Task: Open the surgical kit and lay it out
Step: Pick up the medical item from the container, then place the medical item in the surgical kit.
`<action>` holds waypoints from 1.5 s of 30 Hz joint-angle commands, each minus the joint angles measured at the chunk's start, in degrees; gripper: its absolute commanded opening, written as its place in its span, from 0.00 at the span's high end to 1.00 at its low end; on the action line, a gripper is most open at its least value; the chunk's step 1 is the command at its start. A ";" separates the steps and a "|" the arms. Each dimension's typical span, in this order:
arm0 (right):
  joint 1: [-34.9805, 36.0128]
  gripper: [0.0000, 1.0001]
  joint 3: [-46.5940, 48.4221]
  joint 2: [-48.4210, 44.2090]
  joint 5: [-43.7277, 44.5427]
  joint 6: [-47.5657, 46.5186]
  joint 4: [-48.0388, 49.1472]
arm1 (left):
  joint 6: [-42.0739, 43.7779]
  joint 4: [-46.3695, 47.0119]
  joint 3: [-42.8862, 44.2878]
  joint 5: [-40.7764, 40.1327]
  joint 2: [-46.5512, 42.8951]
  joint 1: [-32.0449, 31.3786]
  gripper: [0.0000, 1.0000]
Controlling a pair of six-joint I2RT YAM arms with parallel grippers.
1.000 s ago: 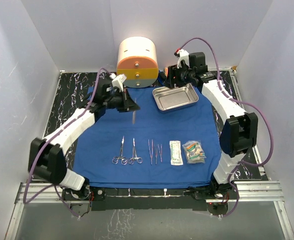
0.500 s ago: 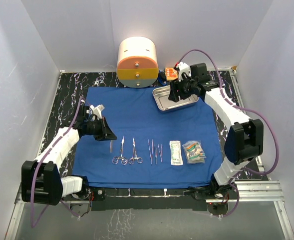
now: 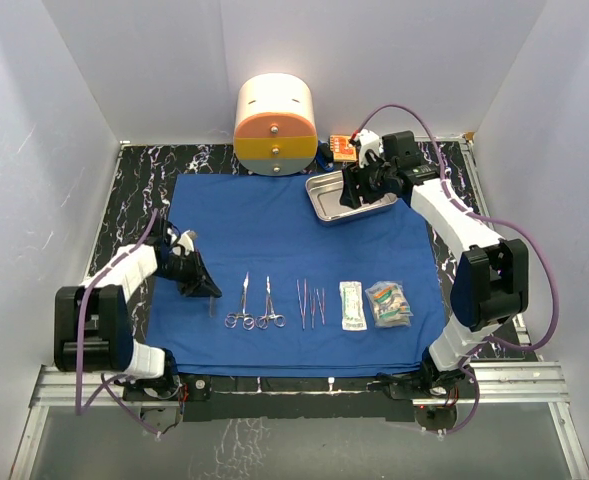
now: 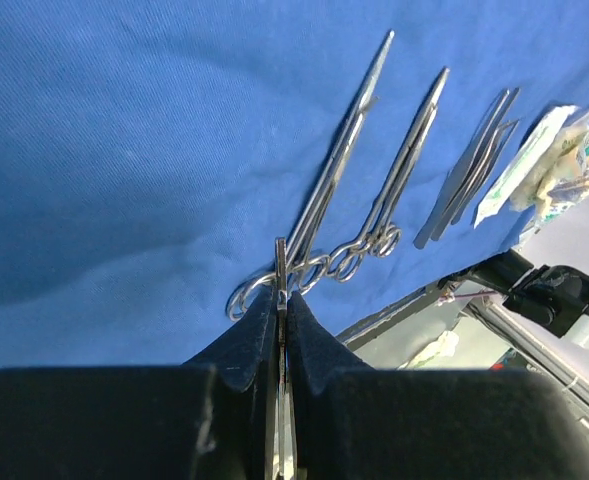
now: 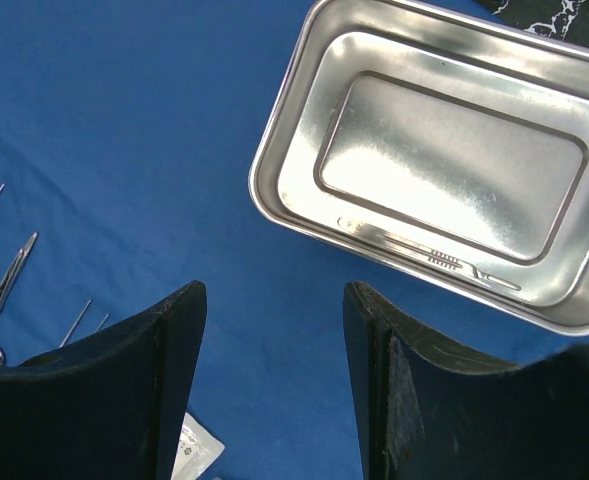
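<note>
The royal-blue cloth (image 3: 284, 235) lies spread flat. Along its near part sit scissors (image 3: 242, 304), forceps (image 3: 270, 304), tweezers (image 3: 311, 303) and two clear packets (image 3: 351, 305) (image 3: 389, 303). My left gripper (image 3: 204, 288) hangs low just left of the scissors, shut on a thin flat steel scalpel (image 4: 280, 262) held edge-on between its pads (image 4: 309, 330). Scissors (image 4: 326, 200) and forceps (image 4: 399, 175) lie just beyond it. The steel tray (image 3: 324, 200) stands at the back right. My right gripper (image 5: 274, 290) hovers open over the cloth at the tray's near edge, and another scalpel (image 5: 429, 257) lies in the tray (image 5: 274, 160).
A round cream-and-orange drawer container (image 3: 276, 125) stands behind the cloth, with a small orange box (image 3: 341, 147) to its right. White walls close in both sides. The table's near metal rail (image 3: 304, 380) runs in front of the cloth.
My left arm swung from the back of the cloth toward the near left, carrying the scalpel down beside the scissors. My right gripper moved a little toward the near side and down over the tray.
</note>
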 commanded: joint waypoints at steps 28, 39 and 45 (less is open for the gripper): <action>-0.77 0.45 -0.33 -1.28 0.94 -1.25 3.32 | 5.15 -7.48 10.45 -4.07 14.11 1.00 0.93; -0.71 0.45 -1.15 -2.15 0.99 -1.25 3.71 | 5.34 -7.83 10.91 -5.01 16.15 1.12 0.87; -0.79 0.45 -1.17 -1.97 0.86 -1.12 3.73 | 5.72 -8.44 11.17 -5.71 16.35 1.06 0.92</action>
